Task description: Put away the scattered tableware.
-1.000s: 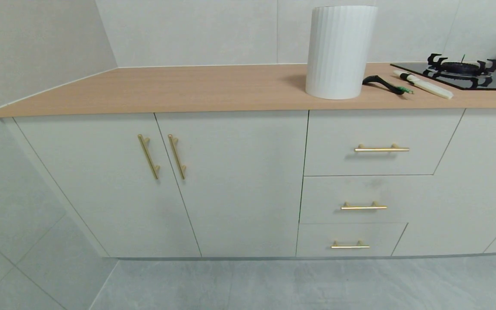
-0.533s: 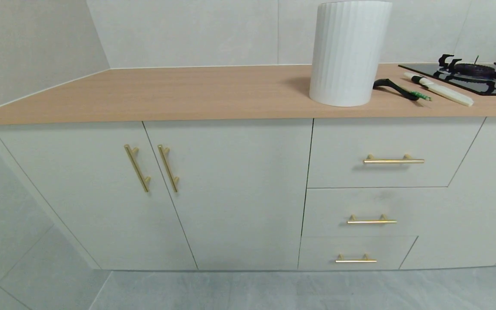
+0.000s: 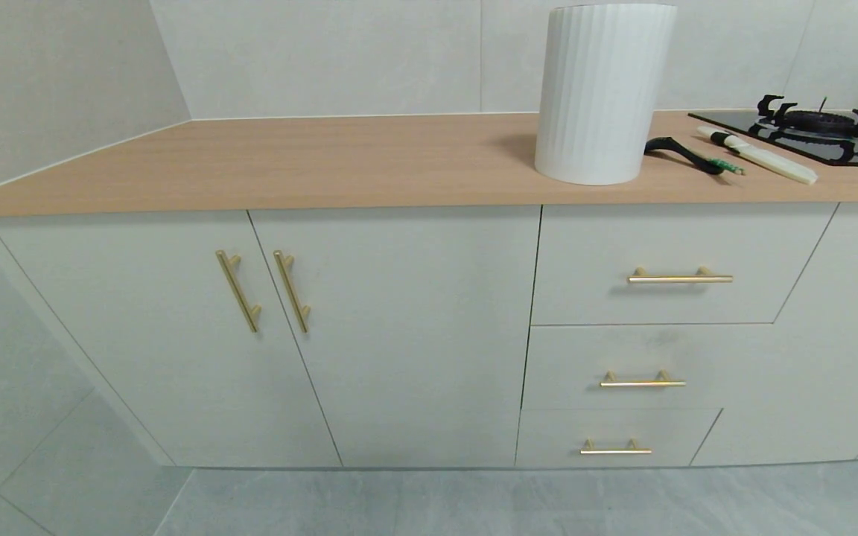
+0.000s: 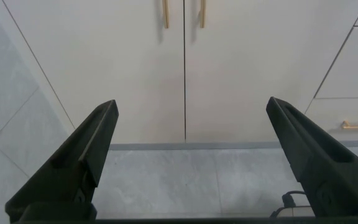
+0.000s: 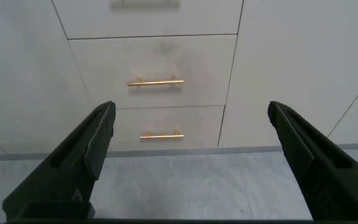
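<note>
Lying at about 2 o'clock in the head view, the two loose pieces of tableware sit on the counter (image 3: 287, 160): a black tool (image 3: 678, 151) just at 3 o'clock of the white ribbed pot (image 3: 596, 93), and a white utensil (image 3: 760, 155) beside it, between the tool and the hob (image 3: 816, 126). Both lie flat with their long axes running roughly from 10 to 4 o'clock, nearly parallel and close together. I cannot tell whether their near ends touch.

The left claw (image 4: 191, 104) hangs low with its jaws spread wide and nothing between them, facing the foot of the double doors (image 4: 185, 74). The right claw (image 5: 191, 106) is likewise wide open and empty, and faces the lower drawers (image 5: 155, 81), which in the head view stand directly under the tableware.

So the right arm looks the nearer one. From its claw the pieces lie up at 12 o'clock, above the drawer stack and over the counter edge. My guess is that the claw would have to rise past that edge and then turn its jaws across the 10-to-4 line, along 1 to 7 o'clock, to close over the black tool's handle. With the two pieces so near each other, a wide grip could catch both.
</note>
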